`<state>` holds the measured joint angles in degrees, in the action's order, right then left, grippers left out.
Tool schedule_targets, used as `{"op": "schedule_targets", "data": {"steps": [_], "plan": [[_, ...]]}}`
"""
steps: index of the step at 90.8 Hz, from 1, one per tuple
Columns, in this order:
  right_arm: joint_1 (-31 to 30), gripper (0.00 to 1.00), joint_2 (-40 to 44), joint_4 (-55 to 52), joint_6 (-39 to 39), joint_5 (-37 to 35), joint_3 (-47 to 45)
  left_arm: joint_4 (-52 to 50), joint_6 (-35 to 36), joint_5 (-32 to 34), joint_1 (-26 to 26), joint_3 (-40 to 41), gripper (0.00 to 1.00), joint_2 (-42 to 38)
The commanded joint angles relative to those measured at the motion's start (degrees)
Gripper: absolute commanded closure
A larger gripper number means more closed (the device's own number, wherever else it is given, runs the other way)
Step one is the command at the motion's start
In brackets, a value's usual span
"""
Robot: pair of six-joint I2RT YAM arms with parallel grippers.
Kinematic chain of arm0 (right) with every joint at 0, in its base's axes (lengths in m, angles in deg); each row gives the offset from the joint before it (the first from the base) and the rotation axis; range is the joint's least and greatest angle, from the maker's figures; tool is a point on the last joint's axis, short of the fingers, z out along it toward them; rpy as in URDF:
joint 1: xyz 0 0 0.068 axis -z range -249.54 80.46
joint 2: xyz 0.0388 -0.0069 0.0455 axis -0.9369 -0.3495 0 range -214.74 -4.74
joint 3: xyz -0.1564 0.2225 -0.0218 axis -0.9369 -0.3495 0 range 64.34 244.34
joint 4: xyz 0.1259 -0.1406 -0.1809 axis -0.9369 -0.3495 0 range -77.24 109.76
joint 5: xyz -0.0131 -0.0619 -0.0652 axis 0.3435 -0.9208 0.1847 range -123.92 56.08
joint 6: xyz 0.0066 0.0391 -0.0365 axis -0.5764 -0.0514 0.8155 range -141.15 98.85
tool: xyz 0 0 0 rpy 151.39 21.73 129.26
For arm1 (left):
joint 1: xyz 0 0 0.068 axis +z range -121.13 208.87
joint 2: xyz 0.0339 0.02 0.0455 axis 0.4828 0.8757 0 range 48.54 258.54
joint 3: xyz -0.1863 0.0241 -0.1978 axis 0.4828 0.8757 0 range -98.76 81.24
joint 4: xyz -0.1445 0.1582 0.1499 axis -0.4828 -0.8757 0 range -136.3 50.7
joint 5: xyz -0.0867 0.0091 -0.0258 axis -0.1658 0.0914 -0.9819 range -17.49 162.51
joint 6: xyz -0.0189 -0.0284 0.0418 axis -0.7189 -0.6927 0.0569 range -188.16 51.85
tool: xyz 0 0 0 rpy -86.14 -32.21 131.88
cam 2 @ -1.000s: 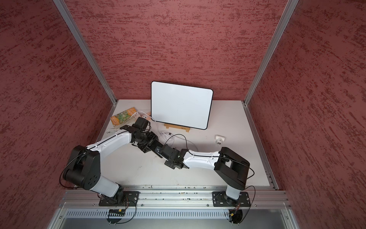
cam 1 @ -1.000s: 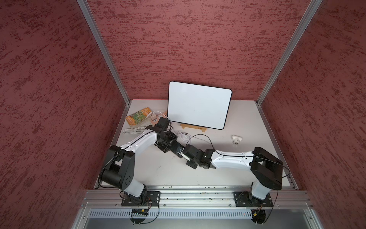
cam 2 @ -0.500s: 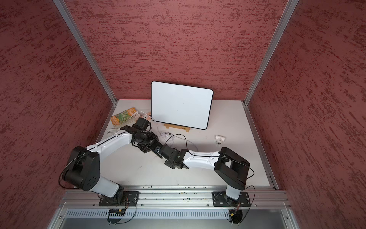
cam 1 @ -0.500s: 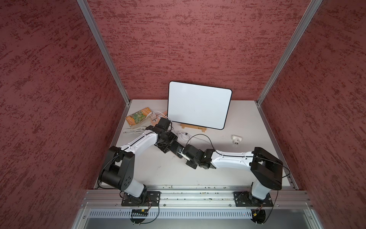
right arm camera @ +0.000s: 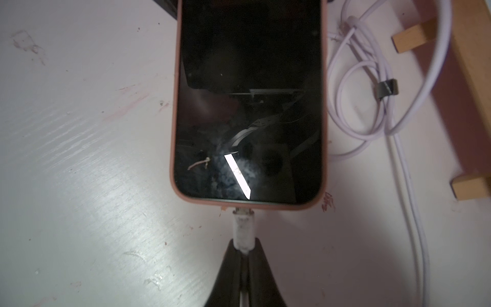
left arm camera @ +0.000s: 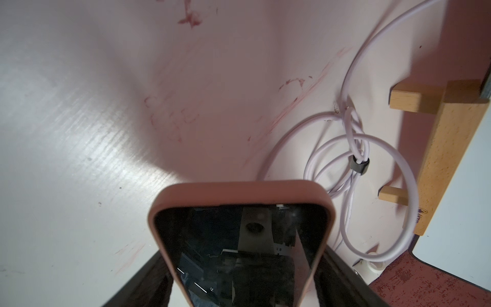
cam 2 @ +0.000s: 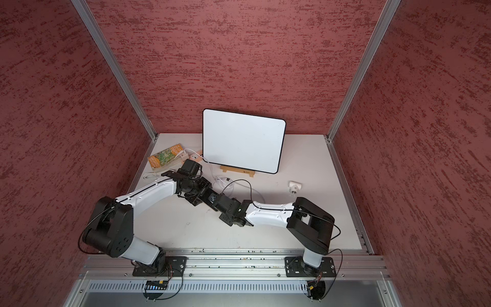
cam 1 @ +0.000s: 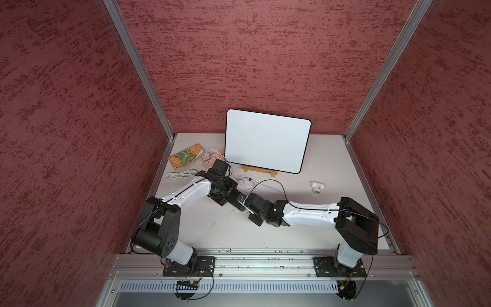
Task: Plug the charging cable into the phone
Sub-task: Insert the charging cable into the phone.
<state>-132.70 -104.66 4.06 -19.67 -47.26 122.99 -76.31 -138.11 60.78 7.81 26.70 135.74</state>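
The phone point(right arm camera: 249, 106) has a black screen and a tan case and is held face up above the table. It shows in both top views between the two arms point(cam 1: 235, 198). My left gripper point(left arm camera: 241, 276) is closed across the phone's width, one finger on each long edge. My right gripper point(right arm camera: 243, 247) is shut on the white plug point(right arm camera: 243, 226) of the charging cable. The plug's tip meets the port in the phone's bottom edge, and a sliver of metal still shows. The cable's loose loops with a black tie point(left arm camera: 357, 166) lie beside the phone.
A white board point(cam 1: 267, 144) leans on a wooden stand point(cam 1: 260, 171) at the back. A colourful book point(cam 1: 186, 156), a socket block point(cam 1: 208, 158) and a coiled thicker white cord point(cam 1: 179, 175) are at the back left. A small white gadget point(cam 1: 317, 186) sits to the right.
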Motion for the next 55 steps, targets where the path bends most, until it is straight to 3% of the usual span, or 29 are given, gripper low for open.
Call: {"op": "schedule_targets", "data": {"steps": [1, 55], "plan": [[-0.56, 1.0, -1.21, 7.88, -0.48, 1.61, 3.3, -0.94, -0.73, -2.32, -1.83, -1.53, 1.0, -1.44], [-0.56, 1.0, -2.98, 10.64, -0.82, 1.13, 4.95, 0.71, -2.02, -2.38, -3.39, -1.17, 1.0, -1.47]]}}
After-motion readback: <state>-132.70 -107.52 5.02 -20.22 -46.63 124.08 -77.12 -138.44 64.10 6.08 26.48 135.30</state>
